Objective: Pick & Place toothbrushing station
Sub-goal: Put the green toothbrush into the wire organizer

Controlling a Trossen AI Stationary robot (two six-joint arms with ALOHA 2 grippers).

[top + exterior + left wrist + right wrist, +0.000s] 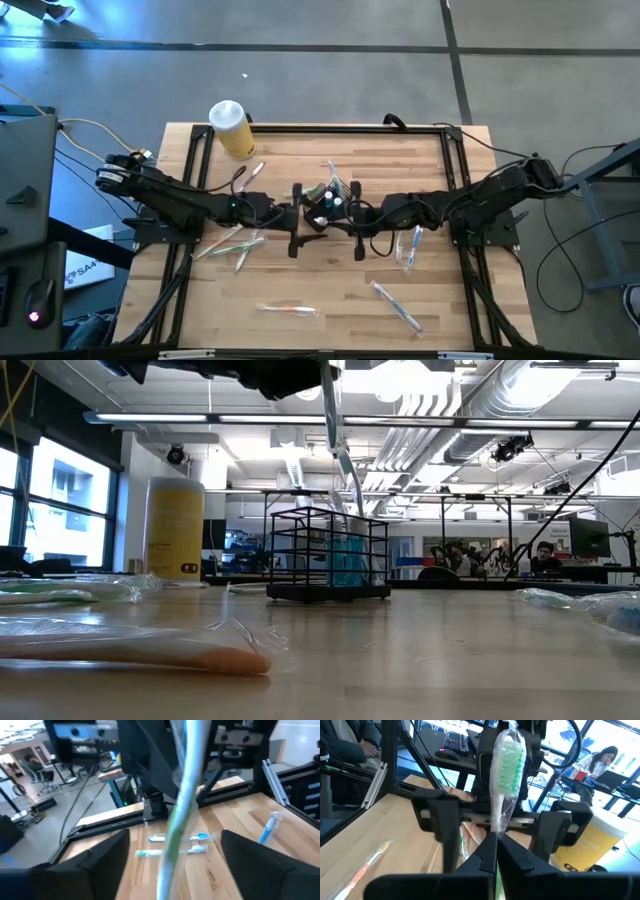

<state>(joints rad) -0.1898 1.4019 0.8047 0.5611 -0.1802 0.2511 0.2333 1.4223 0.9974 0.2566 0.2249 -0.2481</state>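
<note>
One small black wire caddy (333,195) and one yellow jar (232,128) are standing here — the right gripper (496,851) is pinching a wrapped green toothbrush (506,770) above the caddy, and the left gripper (172,865) is hanging wide apart.

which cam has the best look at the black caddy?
Low view: the black caddy stands whole, side-on, its slatted walls clear and something blue inside. The high view shows only part of it between the two arms. Neither wrist view shows it clearly.

One black caddy (335,200), one yellow jar (232,129), and several wrapped toothbrushes (396,305) scattered across the table (330,290).
</note>
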